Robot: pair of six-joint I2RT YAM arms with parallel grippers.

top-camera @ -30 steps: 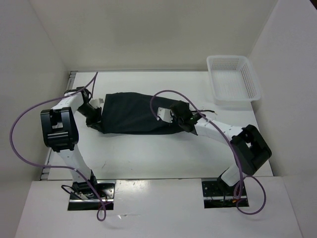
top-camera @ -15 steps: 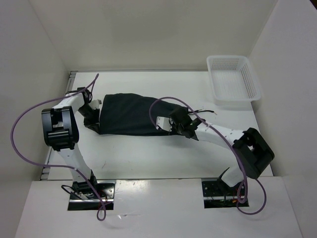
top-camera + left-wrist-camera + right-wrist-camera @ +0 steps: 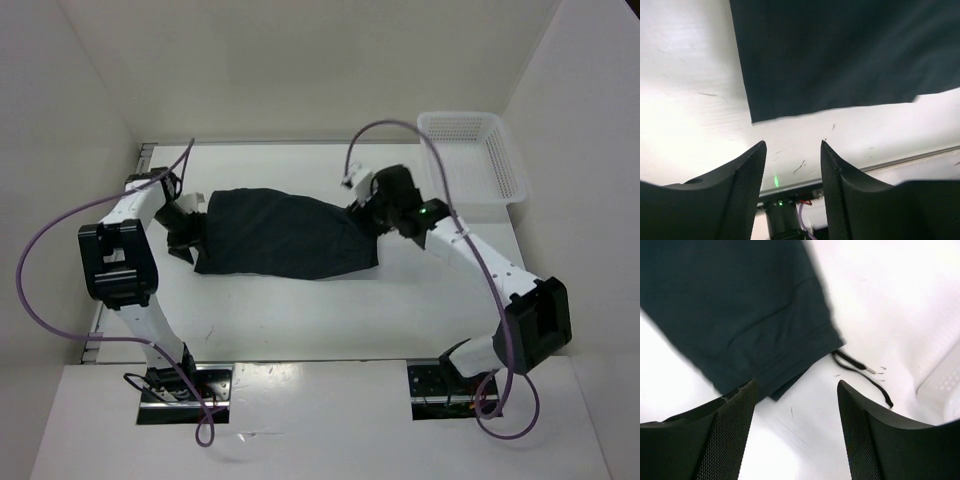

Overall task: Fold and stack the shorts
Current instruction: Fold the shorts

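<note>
The shorts [image 3: 285, 238] look soft, light, floppy; best pinched at end corners; left pincer [image 3: 792, 146] and right pincer [image 3: 797, 385] both gape empty.

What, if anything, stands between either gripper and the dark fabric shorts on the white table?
Nothing visible. The left gripper and right gripper hang open at opposite ends of the dark fabric shorts, with only white tabletop showing between.

Dark shorts [image 3: 285, 238] are lying flat mid-frame on the white tabletop [image 3: 300, 320]; left pincer [image 3: 186, 234] and right pincer [image 3: 364, 216] are hovering at their ends; white basket [image 3: 470, 160] is sitting upper right.
</note>
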